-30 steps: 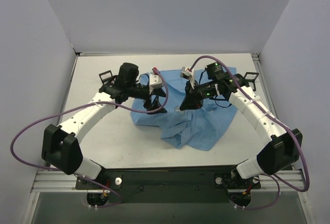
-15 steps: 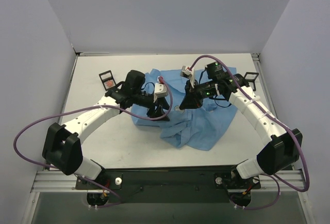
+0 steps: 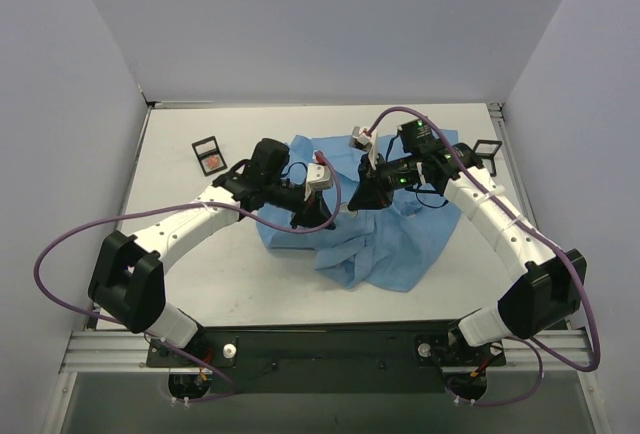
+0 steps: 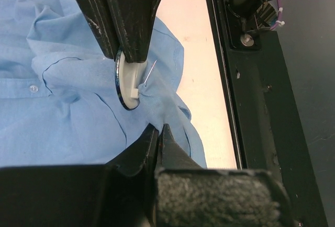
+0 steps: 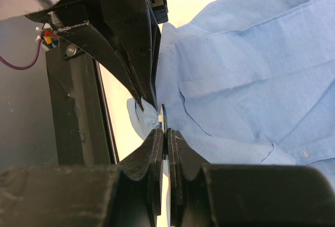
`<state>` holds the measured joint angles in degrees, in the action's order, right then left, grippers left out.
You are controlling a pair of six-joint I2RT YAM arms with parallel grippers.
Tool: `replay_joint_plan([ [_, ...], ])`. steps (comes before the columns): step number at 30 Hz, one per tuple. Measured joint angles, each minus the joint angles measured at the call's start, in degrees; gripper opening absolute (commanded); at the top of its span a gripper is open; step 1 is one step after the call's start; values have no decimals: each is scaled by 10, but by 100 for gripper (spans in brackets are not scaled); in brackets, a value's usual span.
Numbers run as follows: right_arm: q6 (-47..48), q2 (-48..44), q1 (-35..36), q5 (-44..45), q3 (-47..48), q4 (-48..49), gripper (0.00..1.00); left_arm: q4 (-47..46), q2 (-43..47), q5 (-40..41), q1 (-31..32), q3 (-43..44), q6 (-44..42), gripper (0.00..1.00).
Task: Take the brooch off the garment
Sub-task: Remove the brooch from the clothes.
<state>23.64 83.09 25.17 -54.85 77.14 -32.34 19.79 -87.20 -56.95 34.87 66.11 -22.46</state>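
The black two-finger right gripper [image 5: 165, 132] is clenched on the small round dark-blue brooch [image 4: 124, 84], held edge-on against a raised fold of the crumpled light blue collared shirt [image 3: 385, 244]. The black left gripper [image 4: 158, 129] pinches shirt fabric just beside it.

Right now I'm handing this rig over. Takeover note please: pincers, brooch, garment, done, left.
Left pincer: shut on a fold of the garment, right beside the brooch.
Right pincer: shut on the brooch's rim, disc edge-on.
Garment: crumpled on the table; brooch sits against its fold, thin pin showing bare.
Done: both grips set.
Left: draw the brooch clear while the left pincer holds the cloth. Cannot tell whether the pin is already free.
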Motion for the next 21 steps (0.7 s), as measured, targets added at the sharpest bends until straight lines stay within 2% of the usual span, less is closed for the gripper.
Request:
replay_joint_plan([
  [21, -63, 11, 6, 16, -24, 66, 0, -25, 0, 0, 1, -12, 13, 0],
])
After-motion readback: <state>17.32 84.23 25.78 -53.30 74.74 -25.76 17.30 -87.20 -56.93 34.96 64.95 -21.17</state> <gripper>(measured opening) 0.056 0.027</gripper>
